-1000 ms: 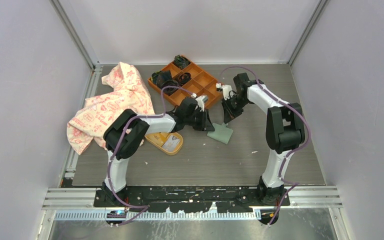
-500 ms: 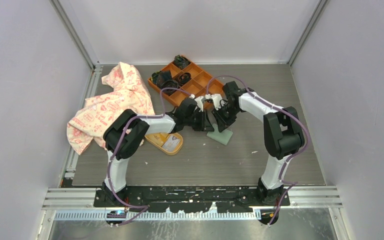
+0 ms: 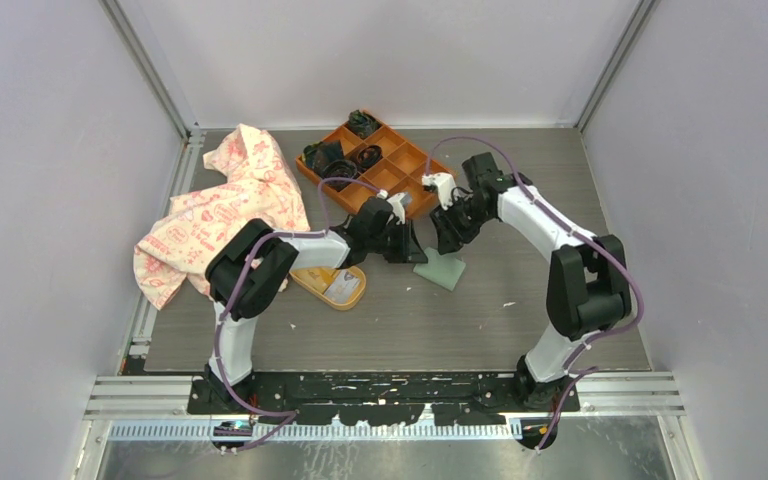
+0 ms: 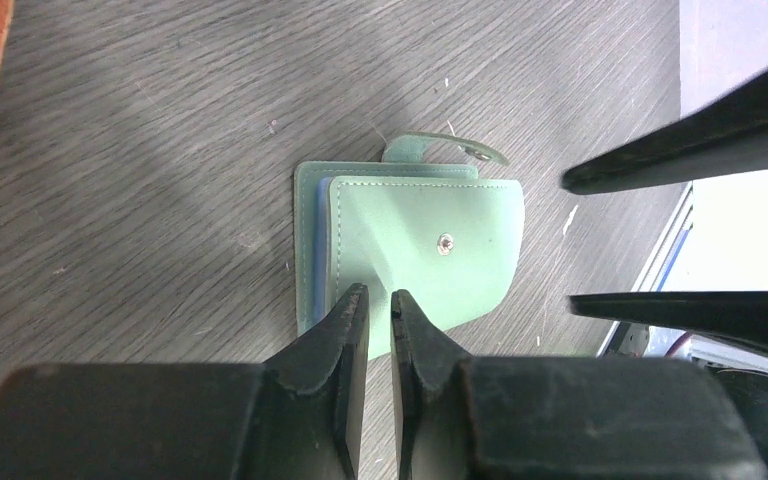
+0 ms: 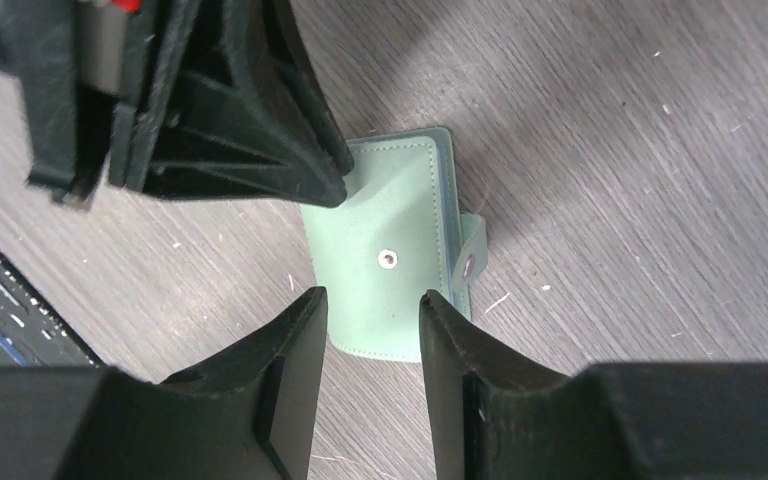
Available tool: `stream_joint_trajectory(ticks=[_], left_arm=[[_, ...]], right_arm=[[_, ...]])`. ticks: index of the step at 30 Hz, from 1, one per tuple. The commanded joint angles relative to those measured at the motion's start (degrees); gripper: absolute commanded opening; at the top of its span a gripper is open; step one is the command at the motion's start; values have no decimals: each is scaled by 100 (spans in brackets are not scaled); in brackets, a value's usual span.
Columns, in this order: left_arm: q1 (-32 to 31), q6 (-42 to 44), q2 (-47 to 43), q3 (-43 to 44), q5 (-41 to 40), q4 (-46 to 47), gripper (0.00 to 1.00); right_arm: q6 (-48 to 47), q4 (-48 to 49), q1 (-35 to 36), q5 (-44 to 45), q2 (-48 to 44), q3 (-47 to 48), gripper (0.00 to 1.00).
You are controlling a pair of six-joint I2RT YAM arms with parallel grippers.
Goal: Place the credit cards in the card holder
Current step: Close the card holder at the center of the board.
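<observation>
The card holder (image 3: 442, 268), a sage-green wallet with a snap stud, lies on the table at centre. In the left wrist view the holder (image 4: 430, 235) has its top cover raised at one corner. My left gripper (image 4: 379, 300) is shut on that cover's edge, and it also shows in the top view (image 3: 412, 250). My right gripper (image 5: 372, 303) is open and hovers just above the holder (image 5: 400, 200), and it shows from above too (image 3: 447, 243). A pale card (image 3: 338, 288) lies in the yellow oval dish (image 3: 310, 281). No black card shows.
An orange compartment tray (image 3: 390, 178) with black items stands behind the grippers. A patterned cloth (image 3: 215, 210) lies at the back left. The right gripper's fingers (image 4: 690, 140) cross the right side of the left wrist view.
My right gripper rose a little from the holder, opened and now hovers over it, and its elbow swung out to the right. The left gripper and the holder stayed put.
</observation>
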Motion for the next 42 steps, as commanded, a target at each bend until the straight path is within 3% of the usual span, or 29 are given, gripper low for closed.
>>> stream_joint_trajectory(ticks=[1,3,6,7,9,10,13,17,20,29,42], left_arm=[[-95,-54,-130,-82,53,-185,16],[-96,-68,-121,-69,64,-182,16],[-105,-77,-115,-45,74,-185,16],[-105,-77,-112,-37,72,-185,16],[-105,-79,-103,-17,91,-193,16],[-105,-77,-111,-12,94,-193,16],[-106,-75,-114,-16,102,-193,16],[-105,-59,-99,-17,119,-178,16],[-105,-59,-79,0,144,-161,16],[-105,-50,-50,19,196,-132,16],[-105,-33,-50,19,171,-141,15]], right_arm=[[-842,360,-242,-1039,-818,-343,45],[-1399,829,-396,-1548,-1389,-783,48],[-2292,1632,-506,-1660,-1905,-1501,86],[-2448,1826,-515,-1565,-1924,-1643,95],[-2657,1622,-564,-1465,-1640,-1461,99],[-2695,1261,-634,-1575,-1362,-1195,98],[-2861,153,-856,-1978,-524,-341,84],[-2796,-546,-950,-1841,211,438,65],[-2815,-949,-983,-1815,573,888,58],[-3070,-1699,-1010,-1614,1346,1453,56],[-2833,-1596,-995,-1341,1758,1714,45]])
